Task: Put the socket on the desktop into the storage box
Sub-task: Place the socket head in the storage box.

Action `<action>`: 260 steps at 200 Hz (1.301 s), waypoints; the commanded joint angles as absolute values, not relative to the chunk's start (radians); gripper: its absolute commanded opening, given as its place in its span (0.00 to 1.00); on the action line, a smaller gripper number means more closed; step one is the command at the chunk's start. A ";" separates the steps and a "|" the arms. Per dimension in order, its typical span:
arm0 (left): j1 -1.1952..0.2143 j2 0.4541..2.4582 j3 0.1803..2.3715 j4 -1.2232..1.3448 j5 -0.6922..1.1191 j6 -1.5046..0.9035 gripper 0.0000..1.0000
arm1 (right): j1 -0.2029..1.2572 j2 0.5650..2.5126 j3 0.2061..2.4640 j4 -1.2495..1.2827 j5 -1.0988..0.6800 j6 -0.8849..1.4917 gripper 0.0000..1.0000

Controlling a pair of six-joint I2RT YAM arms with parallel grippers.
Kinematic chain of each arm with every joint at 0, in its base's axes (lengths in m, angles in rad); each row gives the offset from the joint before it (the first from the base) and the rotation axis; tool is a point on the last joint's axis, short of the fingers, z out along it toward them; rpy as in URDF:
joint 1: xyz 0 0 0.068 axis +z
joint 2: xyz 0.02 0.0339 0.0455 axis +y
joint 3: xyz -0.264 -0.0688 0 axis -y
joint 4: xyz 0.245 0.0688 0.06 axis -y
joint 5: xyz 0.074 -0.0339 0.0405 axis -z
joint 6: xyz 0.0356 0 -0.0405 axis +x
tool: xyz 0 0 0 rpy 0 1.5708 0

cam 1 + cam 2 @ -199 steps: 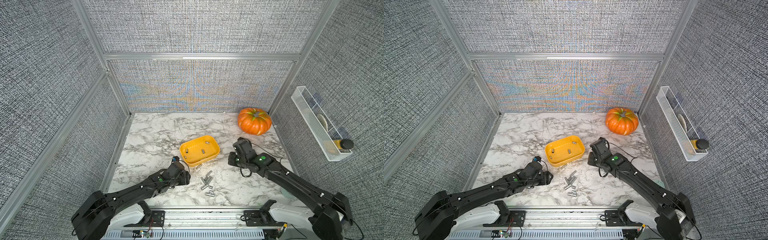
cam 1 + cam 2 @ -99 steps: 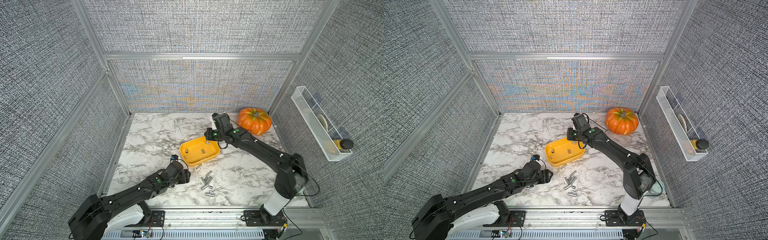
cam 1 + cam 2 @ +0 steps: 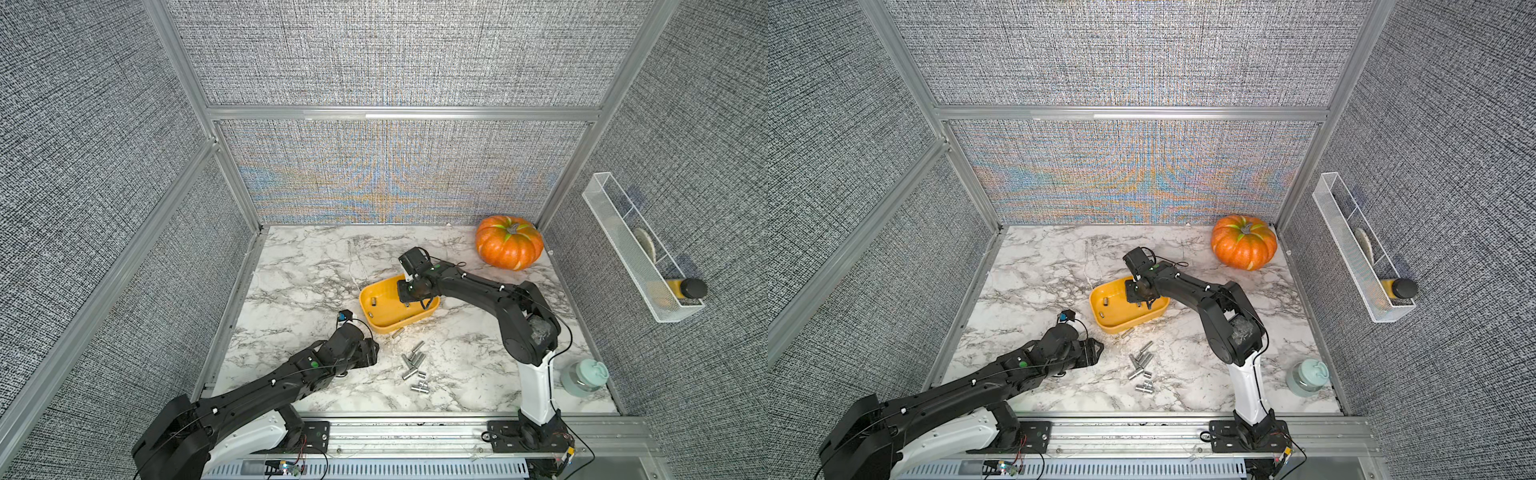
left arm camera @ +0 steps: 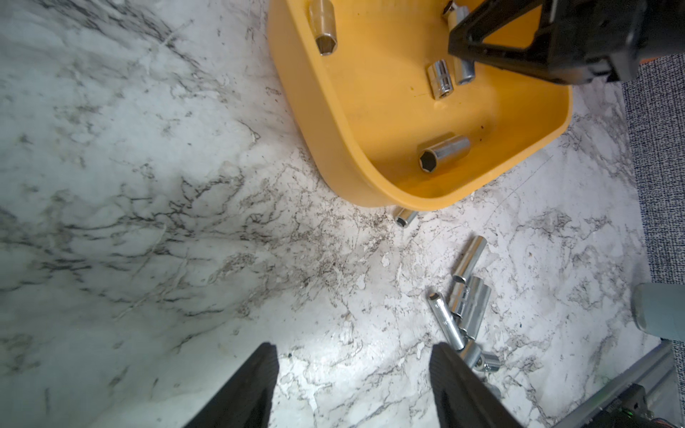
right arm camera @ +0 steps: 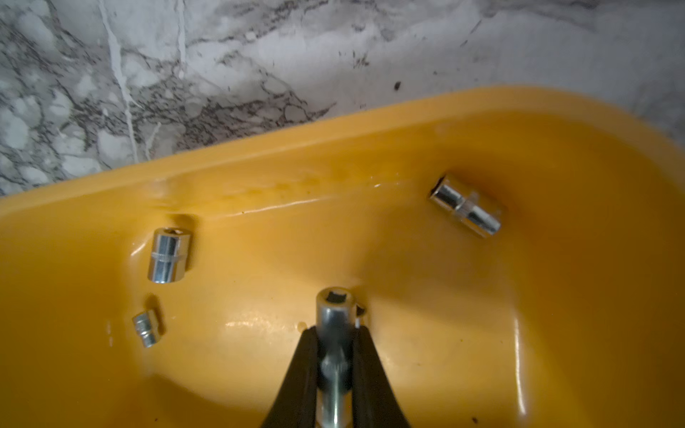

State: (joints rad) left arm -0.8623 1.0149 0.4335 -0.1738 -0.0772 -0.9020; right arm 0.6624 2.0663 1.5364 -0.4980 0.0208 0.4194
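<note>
Found the right fingers [image 5: 301, 374] pinched narrow on a chrome socket [image 5: 333, 318], gripping its shank with the open end pointing ahead. Placed that socket low inside the storage box [image 3: 380, 322], at centre frame in both top views, close above the yellow floor. Judged the low carry as meant to keep the drop short and to stop the piece bouncing or rolling over the shallow wall. Counted at least three other sockets [image 5: 168, 255] lying flat on the box floor, apart from one another. Found the left fingers [image 4: 241, 392] spread wide with nothing between them, held over bare counter [image 3: 311, 266] to the lower left of the box in a top view. Judged this a waiting posture, clear of the right arm's path yet aimed toward the next pick. Noted a loose cluster [image 3: 413, 362] of sockets on the counter below the box in frame, several touching or overlapping. Noted also one stray socket [image 3: 397, 333] lying just beside the box's near wall, outside it. Rated the task as partly done: release of the held piece pending, the cluster and the stray not yet collected. Flagged the tangled cluster as likely to need a single piece taken from its edge, to avoid scattering the rest.
</note>
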 commanded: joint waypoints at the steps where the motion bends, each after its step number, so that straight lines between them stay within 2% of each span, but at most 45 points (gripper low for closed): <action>1: -0.862 1.016 0.433 -0.161 -0.090 -0.906 0.70 | 0.665 2.070 1.540 -0.520 0.057 0.391 0.12; 51: -0.863 1.037 0.439 -0.154 -0.084 -0.908 0.70 | 0.667 2.035 1.517 -0.519 0.066 0.378 0.26; 83: -0.862 1.058 0.445 -0.149 -0.076 -0.902 0.70 | 0.680 1.935 1.460 -0.510 0.065 0.354 0.42; 141: -0.862 1.112 0.463 -0.130 -0.032 -0.870 0.70 | 0.766 1.556 1.163 -0.494 0.078 0.335 0.42; 190: -0.862 1.163 0.471 -0.094 0.011 -0.846 0.70 | 0.894 1.244 0.900 -0.579 0.072 0.483 0.40; 222: -0.863 1.177 0.464 -0.078 0.025 -0.844 0.70 | 0.969 1.183 0.766 -0.569 0.052 0.529 0.40; 260: -0.862 1.159 0.453 -0.074 0.032 -0.850 0.70 | 0.997 1.226 0.672 -0.481 0.001 0.537 0.40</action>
